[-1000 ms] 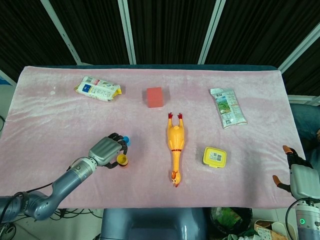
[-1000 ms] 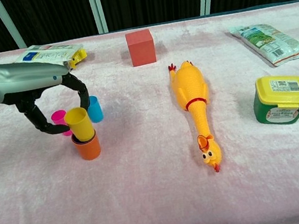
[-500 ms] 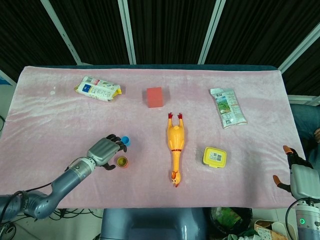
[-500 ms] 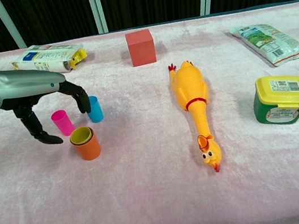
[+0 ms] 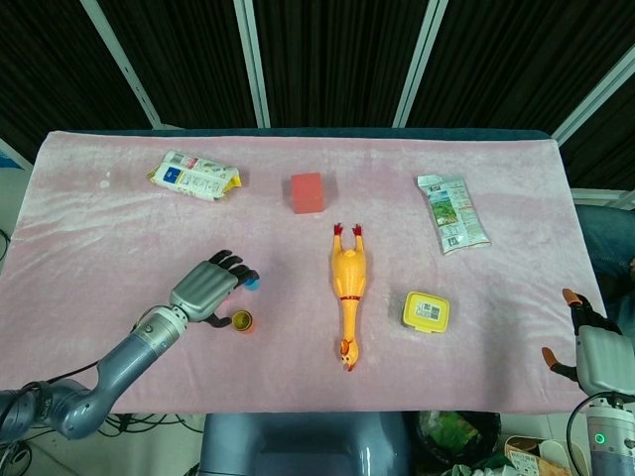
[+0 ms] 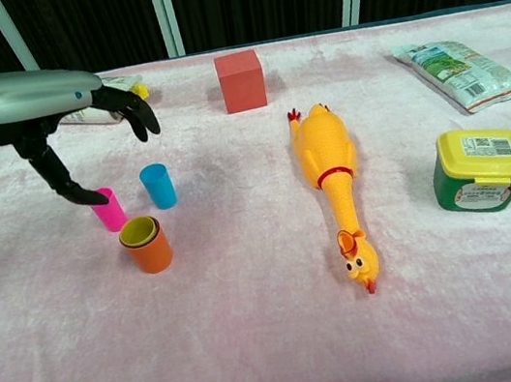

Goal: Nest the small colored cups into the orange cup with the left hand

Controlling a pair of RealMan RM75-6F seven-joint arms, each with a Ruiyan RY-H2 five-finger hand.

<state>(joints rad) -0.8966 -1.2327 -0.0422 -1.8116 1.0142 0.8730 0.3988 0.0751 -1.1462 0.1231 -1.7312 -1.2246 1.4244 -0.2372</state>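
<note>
— What is the left hand [image 6: 56,112] doing?
— It is hovering above the pink cup [image 6: 107,209] with fingers spread, gripping nothing; one fingertip is sitting right at that cup's rim.

— And the orange cup [image 6: 150,252]?
— It is standing upright on the pink cloth [image 6: 262,347], with the yellow cup [image 6: 139,232] sitting inside it. The pink cup and blue cup [image 6: 158,186] are standing just behind it.

— Anything else?
— A rubber chicken [image 6: 330,177] is lying to the right, a red block [image 6: 240,81] beyond it. The right hand [image 5: 592,349] is hanging off the table's edge, holding nothing, fingers apart.
</note>
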